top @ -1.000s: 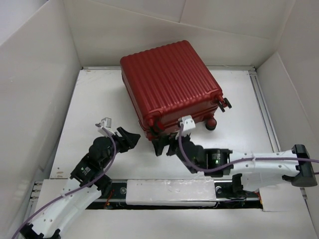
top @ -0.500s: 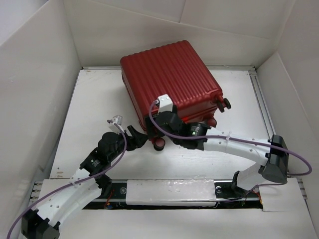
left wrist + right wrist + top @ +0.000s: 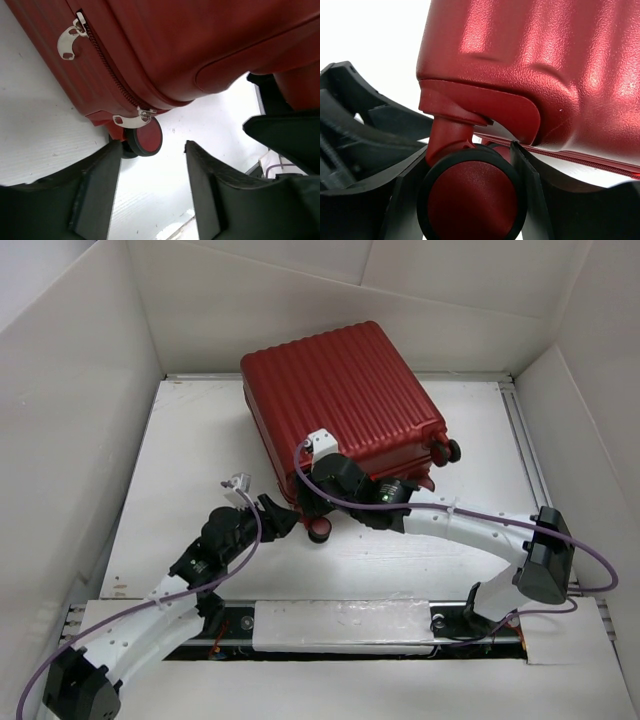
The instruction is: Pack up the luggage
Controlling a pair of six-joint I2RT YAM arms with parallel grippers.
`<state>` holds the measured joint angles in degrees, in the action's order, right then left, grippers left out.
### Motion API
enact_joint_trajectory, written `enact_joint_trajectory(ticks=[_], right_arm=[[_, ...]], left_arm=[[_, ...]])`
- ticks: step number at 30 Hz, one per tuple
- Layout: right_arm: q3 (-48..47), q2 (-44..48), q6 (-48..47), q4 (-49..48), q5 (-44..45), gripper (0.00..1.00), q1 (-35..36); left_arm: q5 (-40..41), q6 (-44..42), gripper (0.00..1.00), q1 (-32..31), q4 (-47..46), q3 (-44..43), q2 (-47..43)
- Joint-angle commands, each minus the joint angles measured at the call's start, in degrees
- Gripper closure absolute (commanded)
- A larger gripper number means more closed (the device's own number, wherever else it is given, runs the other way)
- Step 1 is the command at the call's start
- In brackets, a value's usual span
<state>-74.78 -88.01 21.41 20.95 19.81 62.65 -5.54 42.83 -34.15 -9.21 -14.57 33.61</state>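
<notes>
The luggage [image 3: 340,400] is a closed dark-red ribbed suitcase lying flat at the back of the white table. My right gripper [image 3: 306,502] is at its near-left corner. In the right wrist view the fingers press both sides of a red wheel with a black rim [image 3: 470,200], so this gripper [image 3: 470,150] is shut on it under the shell [image 3: 530,60]. My left gripper [image 3: 285,517] sits just left of that corner. It [image 3: 152,150] is open and holds nothing, and another wheel [image 3: 146,137] and a silver zipper pull [image 3: 131,119] lie just beyond its left fingertip.
White walls close in the table on the left, back and right. A metal rail [image 3: 522,440] runs along the right edge. Two more wheels [image 3: 447,450] stick out at the luggage's near-right corner. The arms' base plate [image 3: 340,625] spans the near edge.
My right arm shifted at the luggage's near-left corner, and its jaws narrowed onto the wheel. My left gripper moved right toward the same corner.
</notes>
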Motion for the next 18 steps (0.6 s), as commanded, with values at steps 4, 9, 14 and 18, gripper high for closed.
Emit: enact_joint_trajectory(ticks=[4,9,14,18], right_arm=[[-0.19,0.29,-1.19,-7.41,-2.24,0.56,-0.95],[-0.71,-0.24,-1.19,-7.94,-3.29,0.24,-0.95],[-2.12,-1.38,-2.34,-7.94,-5.22,0.24,-0.95],[-2.65,-2.43,-2.34,-7.94,-5.75,0.25,-0.95]], left_arm=[[2.37,-2.66,0.59,-0.21,-7.05,0.07,4.27],[4.39,-5.12,0.66,-0.21,-7.57,-1.87,8.22],[6.33,-6.7,0.66,-0.74,-7.57,-2.39,10.16],[8.52,-7.84,0.66,-1.44,-7.57,-2.92,10.69]])
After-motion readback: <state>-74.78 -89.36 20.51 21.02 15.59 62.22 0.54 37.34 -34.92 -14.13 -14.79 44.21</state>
